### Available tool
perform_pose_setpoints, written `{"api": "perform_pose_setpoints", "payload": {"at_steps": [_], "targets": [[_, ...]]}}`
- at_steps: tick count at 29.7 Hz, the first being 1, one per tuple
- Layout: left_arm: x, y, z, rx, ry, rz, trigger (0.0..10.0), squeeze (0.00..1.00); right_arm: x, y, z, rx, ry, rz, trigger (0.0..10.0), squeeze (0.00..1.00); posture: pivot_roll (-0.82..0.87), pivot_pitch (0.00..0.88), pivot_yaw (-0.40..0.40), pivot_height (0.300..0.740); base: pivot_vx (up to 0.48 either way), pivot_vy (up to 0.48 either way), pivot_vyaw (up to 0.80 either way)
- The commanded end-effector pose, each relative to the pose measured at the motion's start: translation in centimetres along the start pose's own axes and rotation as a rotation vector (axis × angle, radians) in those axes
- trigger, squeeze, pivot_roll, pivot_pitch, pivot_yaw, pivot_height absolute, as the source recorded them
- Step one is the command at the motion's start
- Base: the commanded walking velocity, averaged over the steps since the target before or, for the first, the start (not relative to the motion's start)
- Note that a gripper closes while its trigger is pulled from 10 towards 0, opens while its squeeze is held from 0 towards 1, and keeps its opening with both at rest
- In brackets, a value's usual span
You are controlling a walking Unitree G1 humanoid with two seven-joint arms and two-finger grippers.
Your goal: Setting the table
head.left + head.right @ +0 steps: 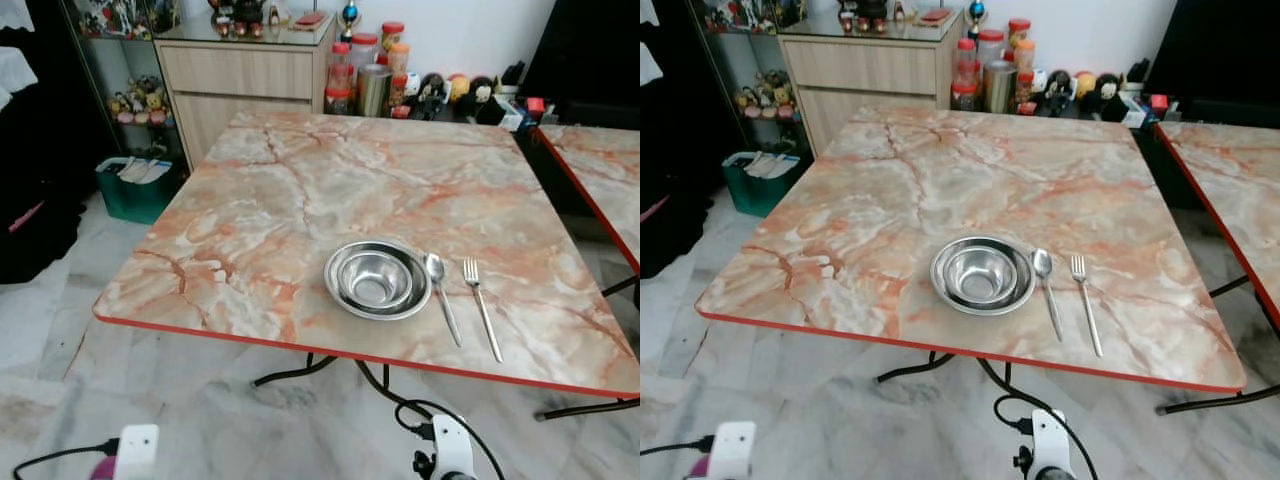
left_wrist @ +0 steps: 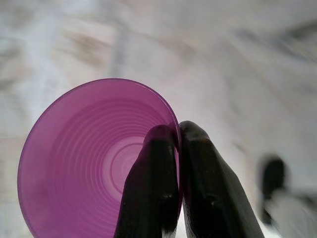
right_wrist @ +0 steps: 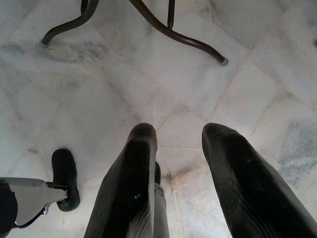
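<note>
A steel bowl (image 1: 378,280) sits in a steel plate near the front edge of the marble-patterned table (image 1: 260,200). A spoon (image 1: 440,292) and a fork (image 1: 481,303) lie side by side just right of it. My left gripper (image 2: 177,130) hangs low in front of the table, shut on the rim of a translucent purple cup (image 2: 84,158), one finger inside and one outside. The cup's edge peeks in at the bottom left (image 1: 103,468). My right gripper (image 3: 179,133) hangs open above the floor with nothing between its fingers.
A second marble table (image 1: 600,170) stands to the right. Behind the table are a wooden cabinet (image 1: 240,85), jars (image 1: 365,75) and figurines. A green bin (image 1: 135,185) sits on the floor at left. Black table legs (image 3: 173,34) curve over the tiled floor.
</note>
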State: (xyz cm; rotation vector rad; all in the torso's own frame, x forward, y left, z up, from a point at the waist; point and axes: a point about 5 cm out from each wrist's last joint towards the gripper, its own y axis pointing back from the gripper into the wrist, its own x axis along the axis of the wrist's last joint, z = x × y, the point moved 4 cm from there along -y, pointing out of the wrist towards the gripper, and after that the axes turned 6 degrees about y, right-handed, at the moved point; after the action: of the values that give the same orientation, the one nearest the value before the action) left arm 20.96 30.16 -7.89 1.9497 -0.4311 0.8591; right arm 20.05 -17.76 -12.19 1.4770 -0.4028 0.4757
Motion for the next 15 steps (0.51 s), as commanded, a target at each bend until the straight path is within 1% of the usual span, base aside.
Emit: {"api": "perform_pose_setpoints", "payload": {"at_steps": [1, 2, 3, 4, 5, 6, 7, 8, 9, 10, 11, 13, 14, 15], "targets": [[4.6, -0.6, -1.9, 0.118, -0.013, 0.183, 10.0, 0.0, 0.0, 0.0, 0.2, -0.004, 0.002, -0.006, 10.0, 0.0, 0.06, 0.0, -0.031, 0.74, 0.0, 0.0, 0.0], [6.3, -0.6, -2.7, 0.172, -0.028, 0.246, 10.0, 0.0, -0.1, 0.0, 0.2, -0.004, 0.002, -0.006, 10.0, 0.0, 0.06, 0.0, -0.031, 0.74, 0.0, 0.0, 0.0], [7.3, -0.6, -3.2, 0.205, -0.033, 0.282, 10.0, 0.0, 0.0, 0.0, 0.2, -0.005, 0.002, -0.006, 10.0, 0.0, 0.07, 0.0, -0.035, 0.74, 0.0, 0.0, 0.0], [7.8, -0.6, -3.5, 0.223, -0.034, 0.299, 10.0, 0.0, 0.0, 0.0, 0.2, -0.005, 0.002, -0.006, 10.0, 0.0, 0.07, 0.0, -0.035, 0.74, 0.0, 0.0, 0.0], [9.6, -0.4, -4.8, 0.308, -0.002, 0.353, 10.0, 0.0, 0.0, 0.0, 0.2, -0.005, 0.005, -0.007, 10.0, 0.0, 0.07, 0.0, -0.035, 0.74, 0.0, 0.0, 0.0], [9.6, -0.4, -4.8, 0.308, -0.002, 0.353, 10.0, 0.0, 0.0, 0.0, 0.2, -0.005, 0.005, -0.007, 10.0, 0.0, 0.07, 0.0, -0.035, 0.74, 0.0, 0.0, 0.0], [11.2, -0.2, -5.8, 0.371, 0.019, 0.399, 10.0, 0.0, 0.0, 0.0, 0.3, -0.004, 0.007, -0.007, 10.0, 0.0, 0.07, 0.0, -0.036, 0.74, 0.0, 0.0, 0.0], [13.1, 0.1, -6.8, 0.432, 0.018, 0.457, 10.0, 0.0, 0.0, 0.0, 0.3, -0.003, 0.01, -0.008, 10.0, 0.0, 0.07, 0.0, -0.037, 0.74, 0.0, 0.0, 0.0], [13.1, 0.1, -6.8, 0.432, 0.018, 0.457, 10.0, 0.0, 0.0, 0.0, 0.3, -0.003, 0.01, -0.008, 10.0, 0.0, 0.07, 0.0, -0.037, 0.74, 0.0, 0.0, 0.0], [14.3, 0.4, -7.4, 0.467, 0.017, 0.497, 10.0, 0.0, 0.0, 0.0, 0.2, -0.003, 0.011, -0.008, 10.0, 0.0, 0.07, 0.0, -0.036, 0.74, 0.0, 0.0, 0.0], [15.3, 0.6, -7.8, 0.493, -0.003, 0.532, 10.0, 0.0, 0.0, 0.0, 0.3, -0.003, 0.01, -0.008, 10.0, 0.0, 0.07, 0.0, -0.036, 0.74, 0.0, 0.0, 0.0], [18.2, 1.6, -8.2, 0.549, -0.059, 0.645, 10.0, 0.0, 0.1, 0.0, 0.3, -0.004, 0.009, -0.007, 10.0, 0.0, 0.07, 0.0, -0.036, 0.74, 0.0, 0.0, 0.0], [20.6, 2.7, -8.5, 0.594, -0.075, 0.738, 10.0, 0.0, 0.1, 0.0, 0.3, -0.005, 0.008, -0.007, 10.0, 0.0, 0.07, 0.0, -0.036, 0.74, 0.0, 0.0, 0.0], [21.5, 3.1, -8.6, 0.611, -0.082, 0.772, 10.0, 0.0, 0.1, 0.0, 0.3, -0.005, 0.009, -0.007, 10.0, 0.0, 0.06, 0.0, -0.038, 0.74, 0.0, 0.0, 0.0]]}}
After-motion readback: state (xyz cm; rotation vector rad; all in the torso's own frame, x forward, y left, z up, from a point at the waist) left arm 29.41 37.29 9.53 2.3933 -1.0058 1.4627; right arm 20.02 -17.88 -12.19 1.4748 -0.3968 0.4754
